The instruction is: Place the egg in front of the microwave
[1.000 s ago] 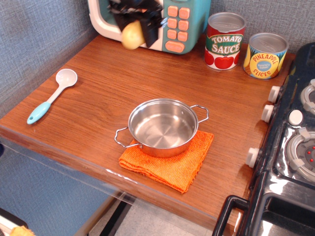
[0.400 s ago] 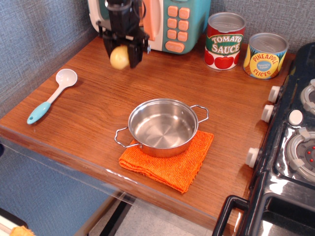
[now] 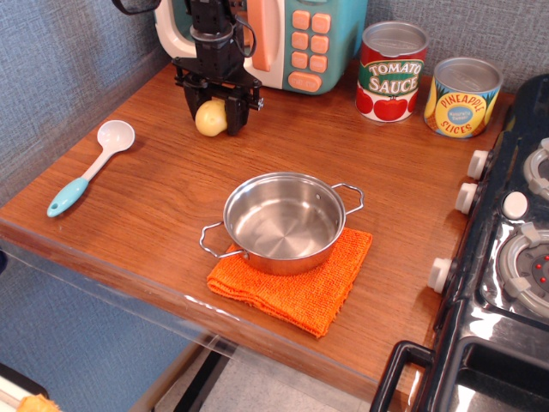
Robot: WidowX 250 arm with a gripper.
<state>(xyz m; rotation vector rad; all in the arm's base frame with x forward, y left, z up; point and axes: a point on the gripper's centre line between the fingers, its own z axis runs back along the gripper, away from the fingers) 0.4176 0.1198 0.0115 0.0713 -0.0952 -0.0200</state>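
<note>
The pale-yellow egg point(image 3: 208, 120) is held between the black fingers of my gripper point(image 3: 214, 118), down at or just above the wooden counter. This spot is just in front of the left part of the teal microwave point(image 3: 319, 43), which stands at the back with its cream door and pink buttons. The gripper is shut on the egg and points straight down. The arm hides part of the microwave's door.
A white spoon with a blue handle point(image 3: 90, 165) lies at the left. A steel pot point(image 3: 283, 221) sits on an orange cloth point(image 3: 309, 290) in the middle front. A tomato sauce can point(image 3: 392, 72) and a pineapple can point(image 3: 463, 97) stand at the back right. A black stove point(image 3: 506, 257) borders the right.
The gripper has come down and a little forward from in front of the microwave door, bringing the egg to the counter surface.
</note>
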